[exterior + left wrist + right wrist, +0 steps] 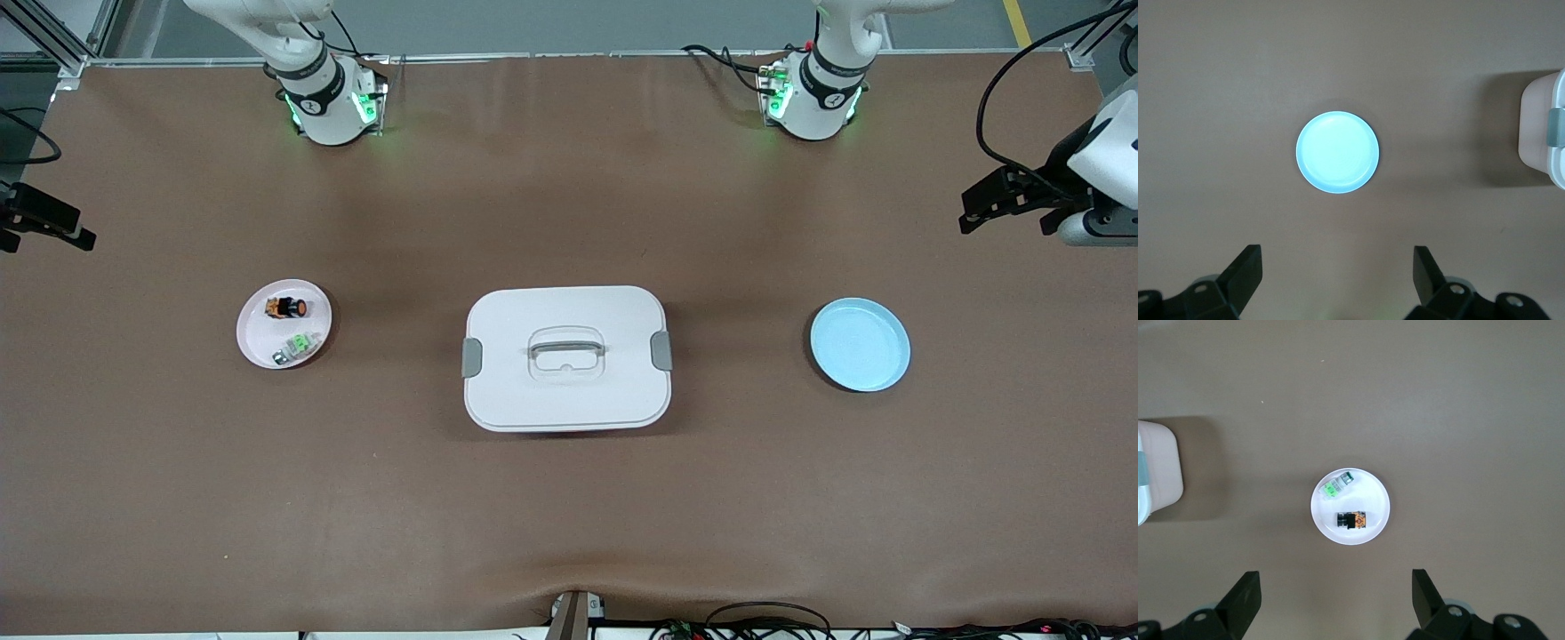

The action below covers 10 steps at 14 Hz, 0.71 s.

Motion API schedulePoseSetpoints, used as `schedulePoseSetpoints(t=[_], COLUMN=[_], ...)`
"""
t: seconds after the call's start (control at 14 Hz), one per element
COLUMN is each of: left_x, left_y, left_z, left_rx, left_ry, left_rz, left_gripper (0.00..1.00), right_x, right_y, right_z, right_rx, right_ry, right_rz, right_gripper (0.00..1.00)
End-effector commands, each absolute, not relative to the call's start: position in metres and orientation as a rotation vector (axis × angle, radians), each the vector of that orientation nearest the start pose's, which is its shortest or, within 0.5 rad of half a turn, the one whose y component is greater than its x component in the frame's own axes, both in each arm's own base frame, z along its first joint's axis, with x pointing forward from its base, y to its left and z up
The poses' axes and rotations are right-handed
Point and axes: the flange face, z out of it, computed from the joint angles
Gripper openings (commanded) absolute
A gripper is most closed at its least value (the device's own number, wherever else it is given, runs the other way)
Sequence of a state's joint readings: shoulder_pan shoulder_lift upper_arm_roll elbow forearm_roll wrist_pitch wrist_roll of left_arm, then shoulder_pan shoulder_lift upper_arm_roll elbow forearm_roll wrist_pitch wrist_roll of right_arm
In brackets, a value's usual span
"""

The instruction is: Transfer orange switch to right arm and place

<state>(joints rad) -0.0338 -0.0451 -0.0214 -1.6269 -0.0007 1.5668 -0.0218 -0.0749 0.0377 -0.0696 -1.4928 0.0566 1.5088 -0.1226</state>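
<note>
The orange switch lies on its side on a small white plate toward the right arm's end of the table. It also shows in the right wrist view, on that plate. My right gripper is open and empty, high over the table near that plate; it shows at the front view's edge. My left gripper is open and empty, high over the table near a light blue plate at the left arm's end, seen in the front view.
A small green-and-silver part lies on the white plate, nearer to the front camera than the switch. A white lidded box with a handle stands mid-table. The light blue plate holds nothing.
</note>
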Motion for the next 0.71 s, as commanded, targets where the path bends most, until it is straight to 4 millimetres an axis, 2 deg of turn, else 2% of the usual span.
schedulePoseSetpoints(t=[0.0, 0.64], left_x=[0.537, 0.536], left_y=[-0.029, -0.033], left_z=[0.624, 0.62], left_rx=[-3.131, -3.124], left_ry=[0.067, 0.098], left_rz=[0.038, 0.073], left_gripper=[1.0, 1.0], right_x=[0.553, 0.552], right_y=[-0.08, -0.09], right_z=[0.644, 0.648], right_rx=[-3.117, -3.136], right_ry=[0.012, 0.057], right_rz=[0.002, -0.028], right_gripper=[1.0, 1.0])
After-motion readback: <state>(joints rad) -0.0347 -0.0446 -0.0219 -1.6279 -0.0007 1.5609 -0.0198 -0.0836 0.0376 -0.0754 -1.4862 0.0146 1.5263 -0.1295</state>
